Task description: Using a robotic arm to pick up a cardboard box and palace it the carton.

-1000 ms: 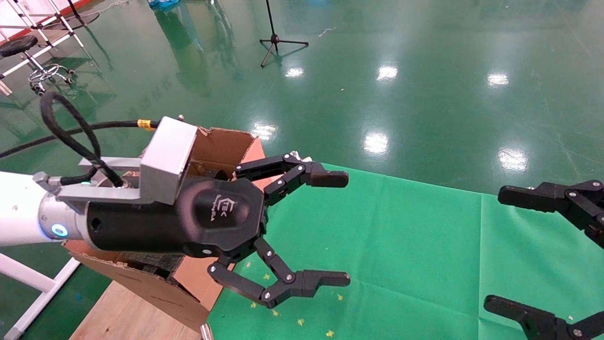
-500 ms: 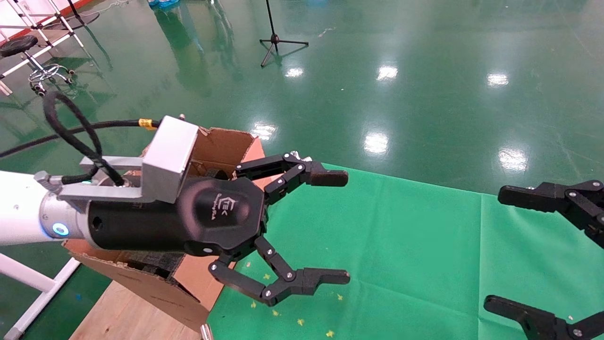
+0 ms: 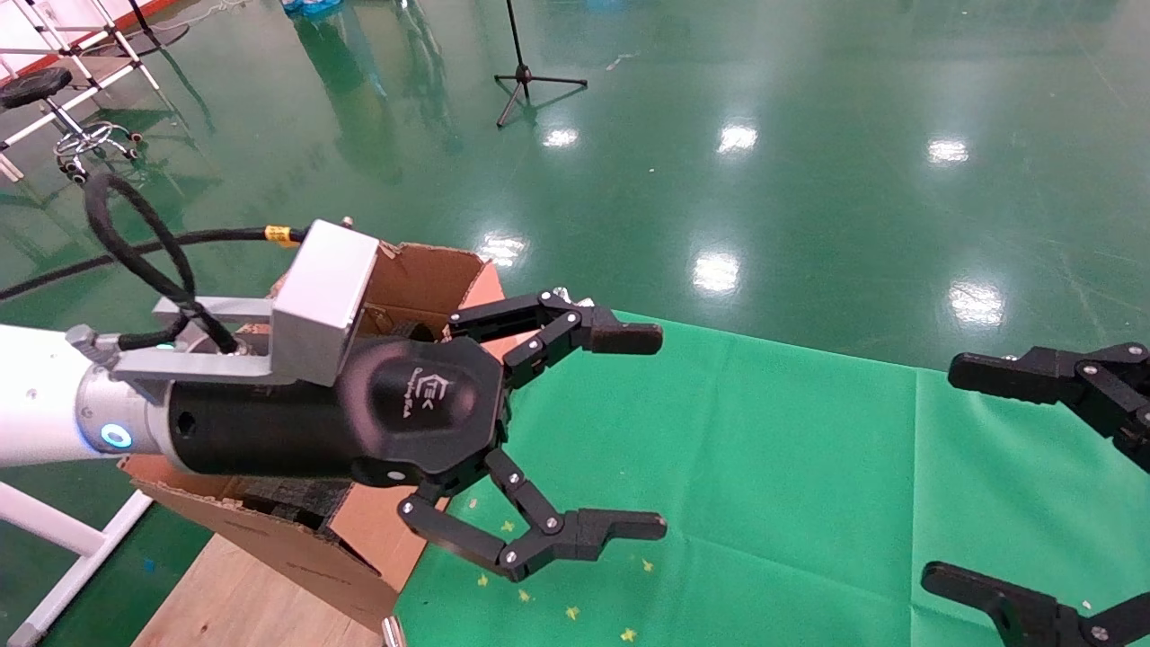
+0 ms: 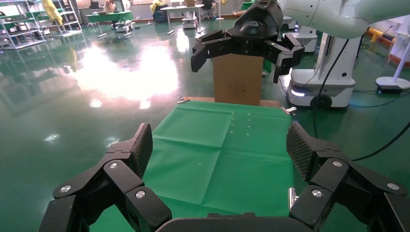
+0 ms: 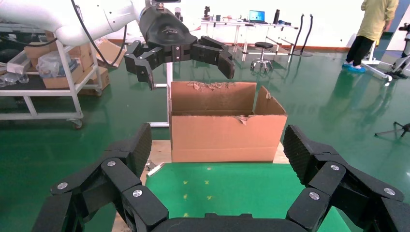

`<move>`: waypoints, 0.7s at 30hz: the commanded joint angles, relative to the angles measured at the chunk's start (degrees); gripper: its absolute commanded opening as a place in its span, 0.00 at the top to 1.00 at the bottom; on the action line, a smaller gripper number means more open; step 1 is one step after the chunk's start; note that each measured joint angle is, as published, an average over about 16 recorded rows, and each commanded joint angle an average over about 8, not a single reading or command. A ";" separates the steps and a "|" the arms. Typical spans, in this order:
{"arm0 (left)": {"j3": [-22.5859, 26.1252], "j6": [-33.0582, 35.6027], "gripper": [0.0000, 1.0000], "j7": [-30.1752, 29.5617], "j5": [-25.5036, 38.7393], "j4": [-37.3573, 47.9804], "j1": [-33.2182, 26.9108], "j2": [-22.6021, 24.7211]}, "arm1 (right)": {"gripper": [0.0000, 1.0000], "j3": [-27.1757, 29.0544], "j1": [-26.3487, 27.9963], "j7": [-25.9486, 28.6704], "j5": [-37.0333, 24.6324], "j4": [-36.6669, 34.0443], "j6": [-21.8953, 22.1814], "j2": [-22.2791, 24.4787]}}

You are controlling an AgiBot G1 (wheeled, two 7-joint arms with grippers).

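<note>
My left gripper [image 3: 661,432], on the white arm with the black wrist and silver block, hangs open and empty above the green cloth [image 3: 764,467], just right of the carton [image 3: 431,279]. The carton is large and brown, with ragged flaps and black foam [image 3: 287,508] inside; it also shows in the right wrist view [image 5: 227,137]. My right gripper [image 3: 939,472] is open and empty at the right edge. In the left wrist view a brown cardboard box [image 4: 238,84] with a round mark stands upright beyond the cloth's far end, behind the right gripper [image 4: 238,60]. It is out of the head view.
The carton stands on a wooden tabletop [image 3: 243,593] at the cloth's left end. A black tripod [image 3: 530,76] and a stool [image 3: 36,85] stand on the green floor beyond. A shelf cart [image 5: 48,72] and a person [image 5: 372,24] are far off.
</note>
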 commanded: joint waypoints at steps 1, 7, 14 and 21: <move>0.01 -0.01 0.00 0.00 0.01 0.01 -0.01 0.00 | 0.00 0.00 0.00 0.00 0.00 0.00 0.00 0.00; 0.01 -0.01 0.00 0.00 0.04 0.03 -0.03 0.00 | 0.00 0.00 0.00 0.00 0.00 0.00 0.00 0.00; 0.01 -0.01 0.00 0.00 0.06 0.04 -0.04 0.00 | 0.00 0.00 0.00 0.00 0.00 0.00 0.00 0.00; 0.01 -0.01 0.00 0.00 0.06 0.04 -0.04 0.00 | 0.00 0.00 0.00 0.00 0.00 0.00 0.00 0.00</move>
